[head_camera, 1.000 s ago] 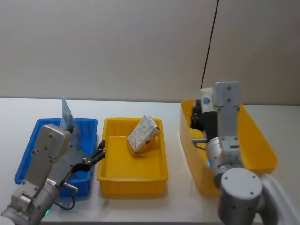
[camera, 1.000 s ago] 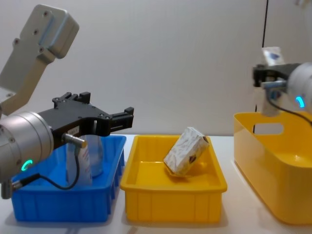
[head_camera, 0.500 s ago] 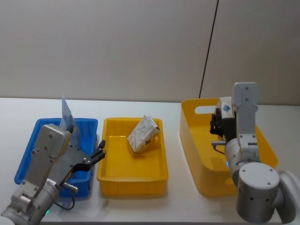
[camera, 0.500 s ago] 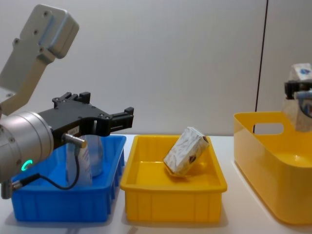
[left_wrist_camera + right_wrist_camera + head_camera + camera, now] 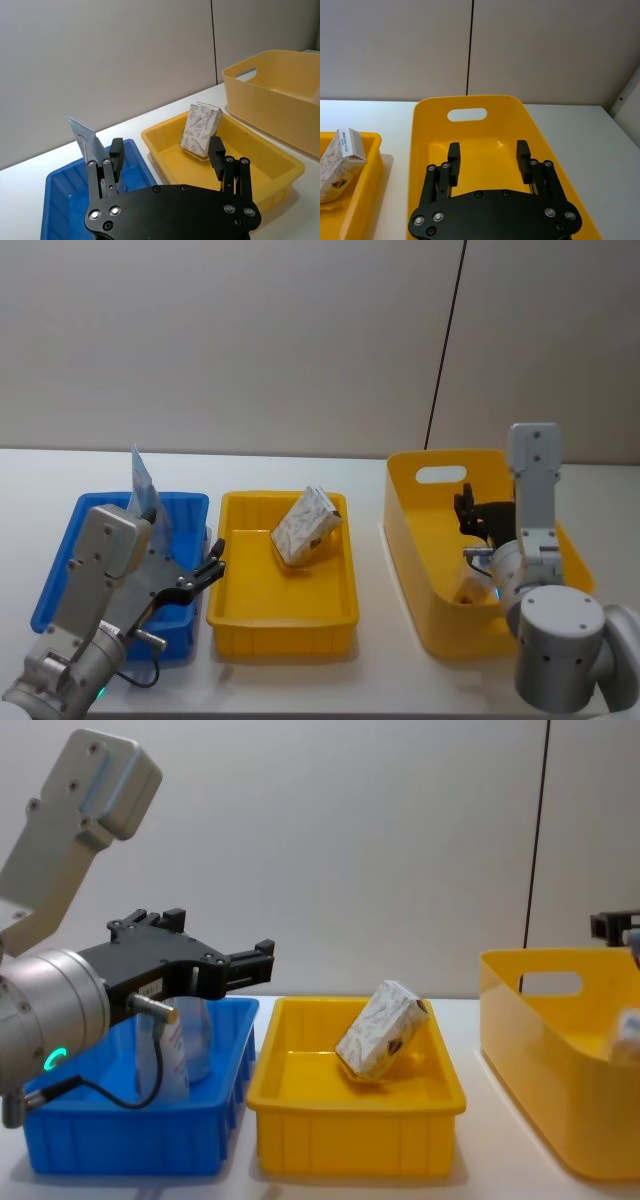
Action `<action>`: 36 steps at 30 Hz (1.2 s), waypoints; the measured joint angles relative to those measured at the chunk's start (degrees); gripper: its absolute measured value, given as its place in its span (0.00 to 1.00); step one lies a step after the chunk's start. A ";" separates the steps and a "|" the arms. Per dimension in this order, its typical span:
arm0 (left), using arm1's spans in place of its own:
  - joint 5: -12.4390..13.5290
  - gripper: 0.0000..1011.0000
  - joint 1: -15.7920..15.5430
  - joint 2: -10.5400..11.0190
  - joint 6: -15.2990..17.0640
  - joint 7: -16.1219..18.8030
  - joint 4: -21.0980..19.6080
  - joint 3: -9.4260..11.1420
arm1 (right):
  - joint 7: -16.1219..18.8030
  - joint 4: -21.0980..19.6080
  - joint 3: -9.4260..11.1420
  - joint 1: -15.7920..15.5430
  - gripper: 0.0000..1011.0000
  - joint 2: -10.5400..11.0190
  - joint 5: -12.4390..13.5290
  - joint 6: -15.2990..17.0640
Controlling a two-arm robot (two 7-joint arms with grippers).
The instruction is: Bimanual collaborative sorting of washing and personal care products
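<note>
A white patterned pack [image 5: 305,525] leans tilted in the shallow yellow tray [image 5: 280,625], also seen in the chest view [image 5: 382,1030] and the left wrist view [image 5: 201,131]. A light-blue tube [image 5: 143,485] stands in the blue bin [image 5: 60,570]. My left gripper [image 5: 212,568] hovers open over the blue bin's right side, holding nothing [image 5: 166,150]. Over the tall yellow bin [image 5: 420,570] my right gripper [image 5: 468,512] is open and empty [image 5: 488,149]. A pale pack [image 5: 628,1035] lies low inside that bin.
The three containers stand in a row on the white table [image 5: 300,690], with narrow gaps between them. A dark seam [image 5: 445,340] runs down the wall behind the tall bin. The table's front strip is free.
My right gripper moved right over the tall yellow bin and let go of the white pack, which dropped inside. The left arm has not moved.
</note>
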 joint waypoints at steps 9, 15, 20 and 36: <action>0.00 0.99 0.00 0.00 0.00 0.00 0.00 0.00 | 0.45 0.17 0.31 -0.19 0.90 -0.05 -0.35 -1.17; 0.00 0.99 0.00 0.00 0.00 0.00 0.00 0.00 | 1.55 -0.52 0.09 -0.80 0.99 0.15 -0.39 -3.10; 0.00 0.99 0.00 0.00 0.00 0.00 0.00 0.00 | 2.93 -1.67 -0.55 -1.67 0.99 0.45 -0.43 -5.36; 1.07 0.99 1.03 -0.52 2.10 2.61 -0.87 -1.18 | 4.77 -3.41 -1.39 -2.85 0.99 0.78 -0.58 -8.28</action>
